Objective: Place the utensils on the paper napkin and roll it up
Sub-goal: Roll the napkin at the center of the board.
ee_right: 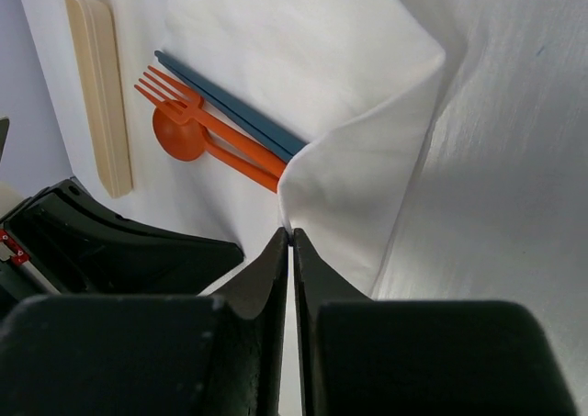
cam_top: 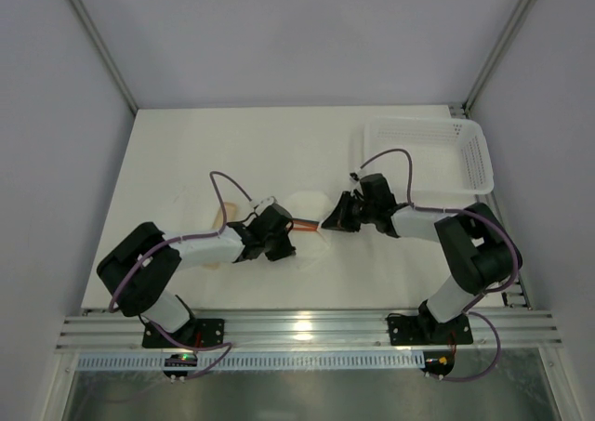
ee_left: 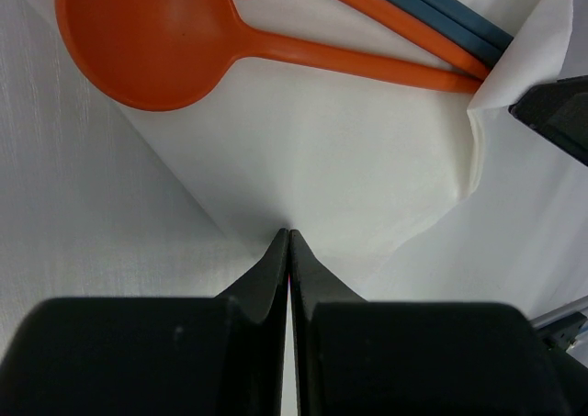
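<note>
The white paper napkin (cam_top: pixel 311 218) lies mid-table between both grippers. On it lie an orange spoon (ee_left: pixel 152 39), an orange fork (ee_right: pixel 167 90) and two dark blue sticks (ee_right: pixel 230 111), also seen in the left wrist view (ee_left: pixel 441 14). My left gripper (ee_left: pixel 289 233) is shut on a corner of the napkin (ee_left: pixel 349 159), just near of the spoon bowl. My right gripper (ee_right: pixel 290 233) is shut on a raised edge of the napkin (ee_right: pixel 358 159), which is folded over the handle ends and hides them. In the top view the left gripper (cam_top: pixel 284 242) and right gripper (cam_top: pixel 333 221) almost face each other.
A white perforated basket (cam_top: pixel 483 156) stands at the back right. A flat beige piece (ee_right: pixel 99 95) lies on the table beside the utensil heads, off the napkin. The left gripper's dark body (ee_right: pixel 110 241) sits close to my right fingers.
</note>
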Controlling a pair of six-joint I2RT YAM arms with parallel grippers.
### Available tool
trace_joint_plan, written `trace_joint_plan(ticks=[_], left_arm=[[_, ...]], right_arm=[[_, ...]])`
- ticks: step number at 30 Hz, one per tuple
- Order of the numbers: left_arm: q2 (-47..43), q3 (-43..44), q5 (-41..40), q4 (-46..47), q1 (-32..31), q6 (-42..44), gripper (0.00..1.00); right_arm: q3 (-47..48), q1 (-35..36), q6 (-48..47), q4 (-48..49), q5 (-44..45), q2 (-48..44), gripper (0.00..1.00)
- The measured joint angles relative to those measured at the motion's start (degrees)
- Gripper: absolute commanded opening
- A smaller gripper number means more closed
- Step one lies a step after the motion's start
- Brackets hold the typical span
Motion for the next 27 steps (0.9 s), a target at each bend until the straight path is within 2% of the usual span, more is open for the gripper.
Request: trace_joint_plan(ticks=[3,8,12,16,19,27], left_arm=[[-0.02,0.00,0.00,-0.04,0.00,0.00,0.00],[-0.11,0.11,-0.07,-0.46,0.00,0.00,0.00],[-0.31,0.11,-0.31,-0.96,0.00,0.00,0.00],[-0.42,0.11,-0.39,-1.27,0.00,0.00,0.00],[-0.44,0.11,-0.39,-1.29,0.00,0.00,0.00],[-0.44,0.11,-0.39,-1.31,-0.02,0.00,0.00]], right_arm=[[-1.20,0.00,0.31,1.95,0.02,0.00,0.08],[-3.89,0.00,1.33,6.34,-0.55,-0.28,0.35],[-4.09,0.00,1.07,7.17,-0.68,-1.38,0.40],[-4.33,-0.37,1.16,8.79,-0.57,-3.48,0.41],[-5.79,-1.11,2.19,12.20,-0.79,-3.85,0.34],[-9.94,-2.23,7.02,20.96,-2.54,-3.61,0.32]])
